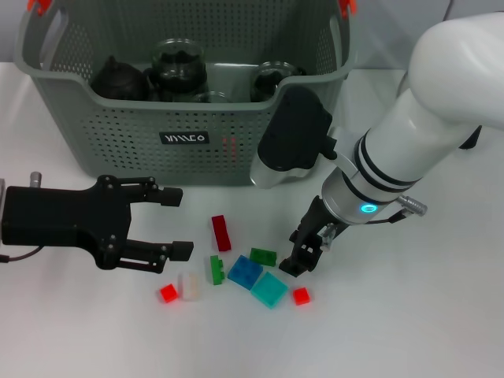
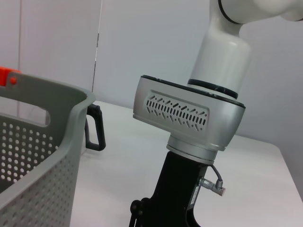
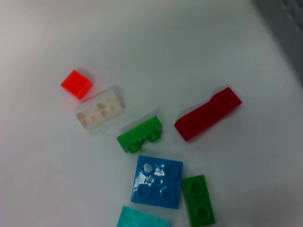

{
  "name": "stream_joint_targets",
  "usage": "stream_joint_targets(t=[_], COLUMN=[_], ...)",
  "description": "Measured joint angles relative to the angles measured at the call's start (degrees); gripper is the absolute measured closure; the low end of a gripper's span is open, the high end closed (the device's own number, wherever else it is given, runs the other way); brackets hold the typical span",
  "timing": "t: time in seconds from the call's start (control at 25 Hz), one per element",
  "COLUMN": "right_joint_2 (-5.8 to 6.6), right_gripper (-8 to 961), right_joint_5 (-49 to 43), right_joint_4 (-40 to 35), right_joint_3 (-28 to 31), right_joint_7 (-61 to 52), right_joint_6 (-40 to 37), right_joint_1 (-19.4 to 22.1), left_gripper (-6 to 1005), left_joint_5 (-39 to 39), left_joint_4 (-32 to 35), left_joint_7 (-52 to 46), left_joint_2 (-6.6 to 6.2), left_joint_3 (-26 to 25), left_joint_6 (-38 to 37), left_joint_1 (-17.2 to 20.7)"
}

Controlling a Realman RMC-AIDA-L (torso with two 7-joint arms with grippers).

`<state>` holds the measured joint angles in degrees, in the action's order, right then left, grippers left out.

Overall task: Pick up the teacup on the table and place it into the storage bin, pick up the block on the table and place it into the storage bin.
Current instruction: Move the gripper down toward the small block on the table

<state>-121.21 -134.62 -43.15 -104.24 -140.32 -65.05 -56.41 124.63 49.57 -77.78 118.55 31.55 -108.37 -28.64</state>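
Over on the left, the left gripper (image 1: 177, 223) hangs well above the white table (image 1: 79, 331), its black fingers spread wide with nothing between them, pointing toward the scattered blocks. Behind it stands the storage bin (image 1: 118, 138), already holding dark glassware: a round dark pot (image 1: 118, 79), a glass jar (image 1: 178, 63) and another glass vessel (image 1: 272, 79). No teacup shows on the table, so that half of the job looks done, though which item in the bin is the cup can't be made out.

Now the blocks, all still on the table: a small red cube (image 1: 168, 293), a pale brick (image 1: 189, 287), a green brick (image 1: 215, 269), a dark red bar (image 1: 221, 233), a blue plate (image 1: 245, 272), a dark green brick (image 1: 263, 257), a teal plate (image 1: 269, 290) and another red cube (image 1: 301, 296). So the block step looks unfinished.

On the right, the right gripper (image 1: 303, 256) angles steeply down from its white arm, tips near the table just beside the dark green brick and teal plate. It grips nothing, but whether its fingers stand apart or together can't be told.
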Motion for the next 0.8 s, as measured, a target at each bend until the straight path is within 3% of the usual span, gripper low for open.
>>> stream_joint_targets(t=[0.16,0.8], right_joint_2=[0.01,-0.16], right_gripper=[444,540], right_joint_5=[-0.02,0.55], right_joint_4=[0.0,-0.11], right_joint_3=[-0.36,-2.09], right_joint_7=[-0.05,-0.99], right_joint_6=[-0.02,-0.62], right_joint_1=[-0.04,-0.13], left_gripper=[152,152], left_joint_5=[0.0,0.0], left_joint_4=[0.0,-0.44], left_joint_7=[0.02,0.39], left_joint_2=[0.01,0.01], left_joint_3=[-0.02,-0.14], left_joint_6=[0.0,0.09], left_joint_1=[-0.01,-0.01])
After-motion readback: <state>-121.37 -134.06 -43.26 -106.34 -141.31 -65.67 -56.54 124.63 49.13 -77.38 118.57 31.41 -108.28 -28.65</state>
